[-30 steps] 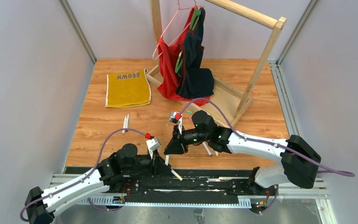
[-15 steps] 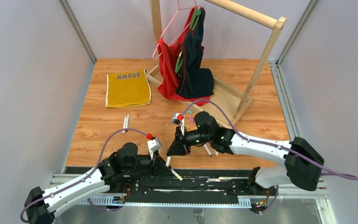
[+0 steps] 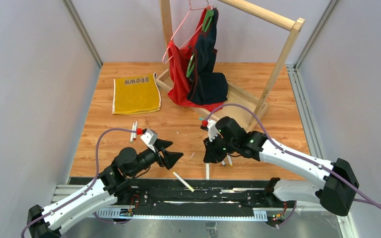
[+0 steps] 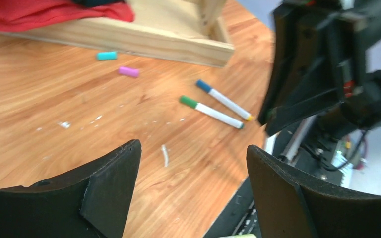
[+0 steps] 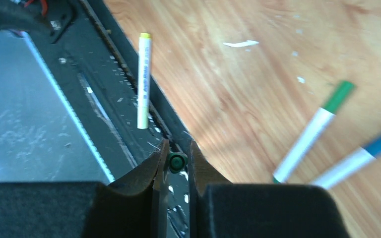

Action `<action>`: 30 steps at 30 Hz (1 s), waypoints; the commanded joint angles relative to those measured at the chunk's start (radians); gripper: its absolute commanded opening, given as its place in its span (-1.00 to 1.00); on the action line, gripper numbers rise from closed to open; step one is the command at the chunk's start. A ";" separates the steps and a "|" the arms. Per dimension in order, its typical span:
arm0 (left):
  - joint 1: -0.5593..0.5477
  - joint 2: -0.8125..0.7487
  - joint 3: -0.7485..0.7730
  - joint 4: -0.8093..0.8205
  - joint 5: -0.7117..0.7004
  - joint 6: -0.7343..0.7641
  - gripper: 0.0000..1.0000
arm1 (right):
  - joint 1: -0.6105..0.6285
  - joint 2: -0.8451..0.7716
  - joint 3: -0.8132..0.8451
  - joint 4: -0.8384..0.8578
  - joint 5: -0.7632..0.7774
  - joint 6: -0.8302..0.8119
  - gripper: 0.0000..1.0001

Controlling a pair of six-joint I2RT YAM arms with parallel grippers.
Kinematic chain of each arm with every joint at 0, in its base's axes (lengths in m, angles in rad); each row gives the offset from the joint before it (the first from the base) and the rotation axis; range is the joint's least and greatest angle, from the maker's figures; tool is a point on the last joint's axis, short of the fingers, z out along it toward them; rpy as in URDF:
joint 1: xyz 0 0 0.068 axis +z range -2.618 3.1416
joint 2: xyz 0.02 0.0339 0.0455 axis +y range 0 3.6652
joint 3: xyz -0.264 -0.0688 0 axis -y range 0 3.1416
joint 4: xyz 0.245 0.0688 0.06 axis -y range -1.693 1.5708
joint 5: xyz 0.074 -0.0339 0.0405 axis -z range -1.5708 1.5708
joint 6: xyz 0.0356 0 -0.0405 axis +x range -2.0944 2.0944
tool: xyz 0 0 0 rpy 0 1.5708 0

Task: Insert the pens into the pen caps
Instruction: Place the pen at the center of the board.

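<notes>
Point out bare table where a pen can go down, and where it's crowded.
Free: the wood between towel, rack base and left gripper; the left strip below the towel, beside two pens; the corner right of the rack base. Crowded: by the right gripper, where the green pen, blue pen, teal cap and purple cap lie.

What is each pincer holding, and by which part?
The right pincer pinches a pen near its dark green end, barrel hanging down. The left pincer is open and holds nothing.

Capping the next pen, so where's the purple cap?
Left wrist view, upper left: the purple cap lies beside the teal cap, near the rack's wooden base.
</notes>
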 commanded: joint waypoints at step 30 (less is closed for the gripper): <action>0.005 -0.035 0.037 -0.189 -0.297 -0.002 0.67 | -0.406 0.110 0.140 -0.421 0.481 -0.118 -0.99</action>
